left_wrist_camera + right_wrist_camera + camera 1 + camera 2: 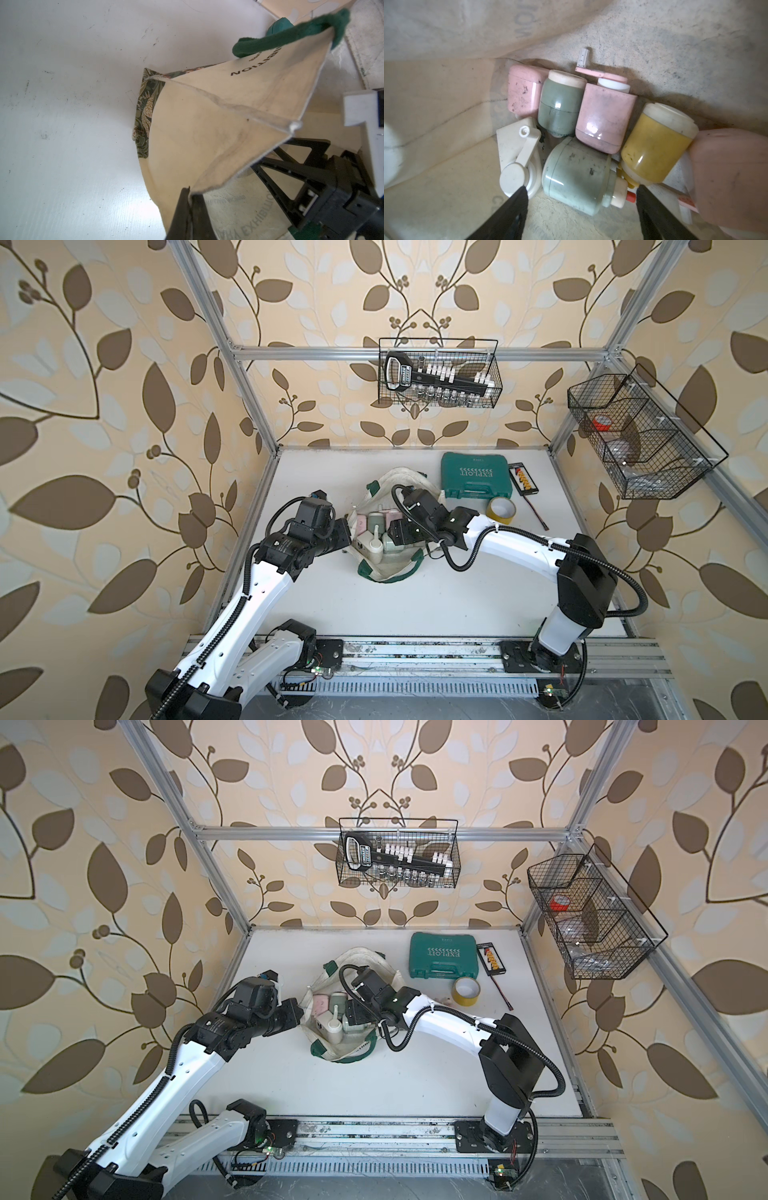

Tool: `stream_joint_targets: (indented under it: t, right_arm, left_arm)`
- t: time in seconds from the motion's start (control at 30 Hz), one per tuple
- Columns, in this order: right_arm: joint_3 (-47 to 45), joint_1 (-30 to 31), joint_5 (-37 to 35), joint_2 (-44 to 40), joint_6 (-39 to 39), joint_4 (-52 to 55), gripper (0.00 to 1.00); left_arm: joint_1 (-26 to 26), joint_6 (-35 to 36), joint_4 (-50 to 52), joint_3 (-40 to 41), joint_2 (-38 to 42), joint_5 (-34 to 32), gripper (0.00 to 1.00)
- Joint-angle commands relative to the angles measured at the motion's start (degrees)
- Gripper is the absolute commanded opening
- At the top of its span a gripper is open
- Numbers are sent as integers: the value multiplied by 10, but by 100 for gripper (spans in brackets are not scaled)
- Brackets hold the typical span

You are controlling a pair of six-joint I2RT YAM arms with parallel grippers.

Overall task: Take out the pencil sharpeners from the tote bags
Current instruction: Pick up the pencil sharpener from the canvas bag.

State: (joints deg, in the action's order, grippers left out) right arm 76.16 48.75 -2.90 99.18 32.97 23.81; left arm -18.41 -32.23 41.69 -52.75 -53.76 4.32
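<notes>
A: Where are the pencil sharpeners [560, 104]?
B: Inside the tote bag [218, 116] on the counter [415, 605], packed touching each other.
A: And the claws?
B: The left claw [190, 193] is closed tight on the bag's rim edge. The right claw [580, 193] is inside, wide open, fingers on both sides of a pale green sharpener [577, 172].

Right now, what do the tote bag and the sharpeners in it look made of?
The tote bag looks like cream woven canvas, matte: visible weave, stitched seam, soft folds. The pencil sharpeners look like moulded plastic, glossy: bright highlights, dark scuffs.
</notes>
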Motion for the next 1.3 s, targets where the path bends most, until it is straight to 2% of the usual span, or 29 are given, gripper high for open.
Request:
stream_joint_targets:
  t: [0.0, 0.23, 0.73, 0.83, 1.27]
  right_arm:
    - [25, 6, -14, 21, 4, 59, 87]
    - [41, 36, -77, 52, 51, 79, 88]
    - [74, 62, -131, 116, 138, 83, 90]
    - [73, 63, -131, 122, 154, 81, 95]
    - [66, 68, -121, 147, 174, 67, 100]
  left_arm:
    - [-2, -16, 26, -1, -7, -2, 0]
    - [-7, -21, 15, 2, -14, -2, 0]
    - [-10, -27, 20, -22, -14, 2, 0]
    - [-11, -29, 20, -27, -15, 3, 0]
    - [-13, -33, 19, -33, -16, -2, 0]
